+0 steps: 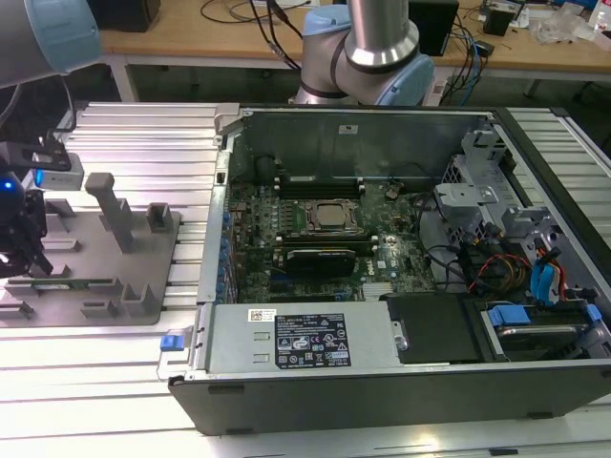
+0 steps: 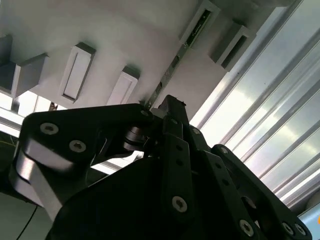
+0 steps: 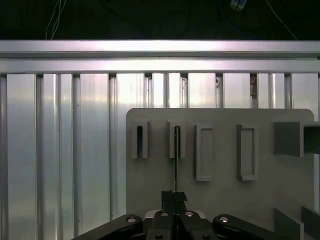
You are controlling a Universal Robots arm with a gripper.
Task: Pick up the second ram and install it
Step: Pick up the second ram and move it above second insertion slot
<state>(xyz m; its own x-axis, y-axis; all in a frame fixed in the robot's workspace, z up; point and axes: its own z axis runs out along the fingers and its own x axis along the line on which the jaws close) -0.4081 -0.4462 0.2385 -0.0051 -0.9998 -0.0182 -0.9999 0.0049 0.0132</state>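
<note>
posts (image 1: pixel 116 215) nr tool (image 1: pixel 19 253), room over rails (image 1: pixel 143 134)

End effector (image 3: pixel 174 195) pointing straight down, fingers (image 3: pixel 167 198) pinched together, linkages splayed.

The table (image 1: pixel 143 143) is ribbed metal, bright and glossy. The tray (image 1: pixel 105 258) on it is grey plastic, matt and smooth. The gripper (image 3: pixel 174 195) is black metal with a soft shine and bright screw heads. The ram (image 2: pixel 174 62) is a thin green board. The computer case (image 1: pixel 344 129) is dull grey sheet metal.
</note>
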